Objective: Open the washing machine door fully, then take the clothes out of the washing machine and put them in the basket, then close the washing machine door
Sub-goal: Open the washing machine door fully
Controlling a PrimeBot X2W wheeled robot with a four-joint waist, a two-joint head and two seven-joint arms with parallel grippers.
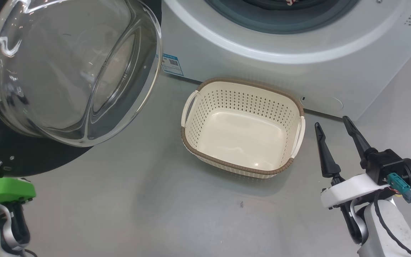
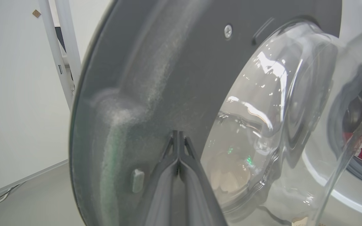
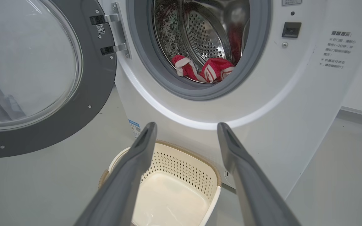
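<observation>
Door-opening step, I'd judge, and close to done: washing machine door (image 3: 96, 78) stands wide at the left of the right wrist view, hinges showing, drum (image 3: 206, 37) mouth clear. Left gripper (image 2: 178, 138) has its 2 fingers pressed together with nothing between them, tips right at the door's grey inner face at lower centre, just left of the glass bowl (image 2: 262, 125); touching, it looks like.

Right gripper (image 1: 332, 123), lower right of the head view, 2 fingers spread wide, holding nothing, just right of the basket (image 1: 248, 82). The basket sits on the floor (image 1: 155, 214) below the washing machine (image 1: 298, 75) front, nothing in it.

Clothes (image 3: 214, 69), red with white trim, lie low in the drum at upper centre of the right wrist view, well apart from those open fingers.

Next move, by my reading: left comes off the door, right reaches up past the grey gasket (image 3: 143, 62) and closes on that red bundle, keeping clear of the basket rim.
</observation>
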